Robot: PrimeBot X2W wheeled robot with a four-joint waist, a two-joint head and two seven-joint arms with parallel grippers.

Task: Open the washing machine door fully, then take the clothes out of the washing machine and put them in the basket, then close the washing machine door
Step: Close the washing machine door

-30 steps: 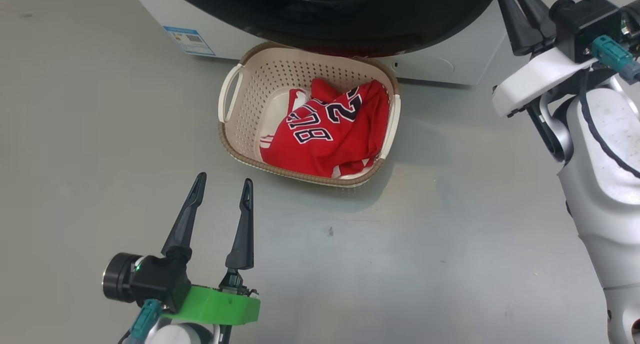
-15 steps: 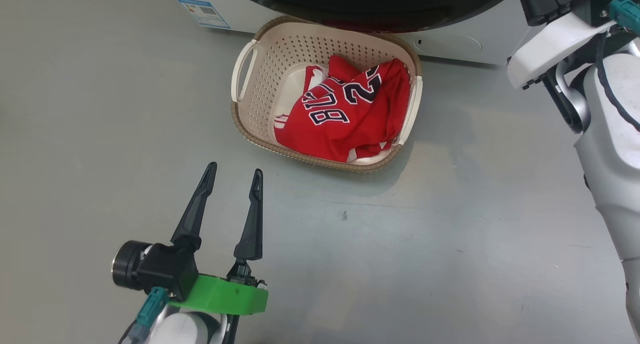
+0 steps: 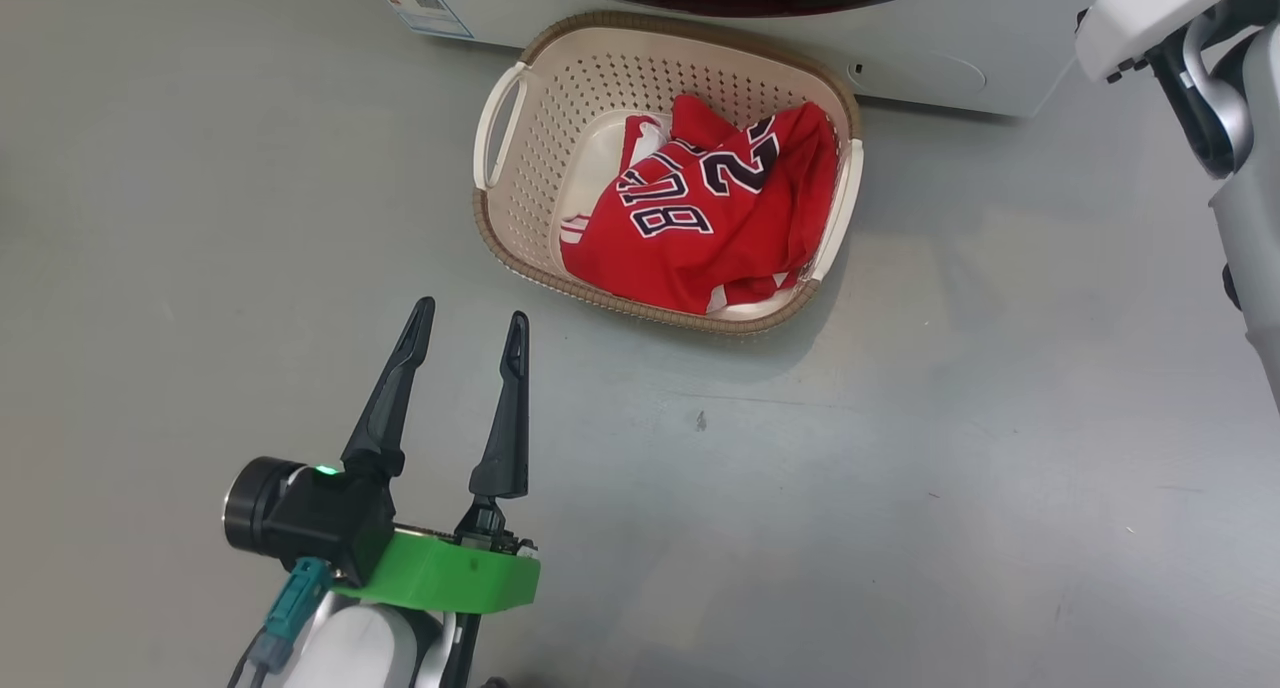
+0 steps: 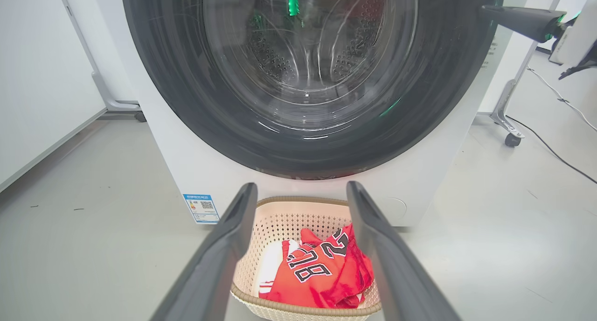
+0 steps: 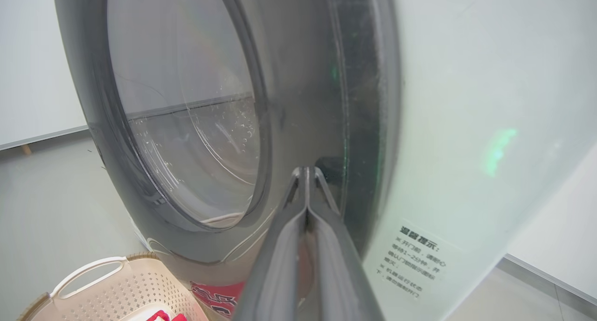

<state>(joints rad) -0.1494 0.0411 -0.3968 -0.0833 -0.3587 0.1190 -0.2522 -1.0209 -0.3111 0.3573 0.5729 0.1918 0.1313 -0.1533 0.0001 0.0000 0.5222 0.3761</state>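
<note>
Right tool (image 5: 306, 170) advanced, seemingly touching door rim (image 5: 366, 78).

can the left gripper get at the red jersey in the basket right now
Probably yes: the left gripper is open, pointing at the basket, with bare floor between, and the jersey lies uncovered.

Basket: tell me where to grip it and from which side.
Probably the loop handle at the left end of the basket, approached from above, from the side where the left gripper hangs open: that handle's slot is bare, whereas the clothes crowd the opposite handle.
</note>
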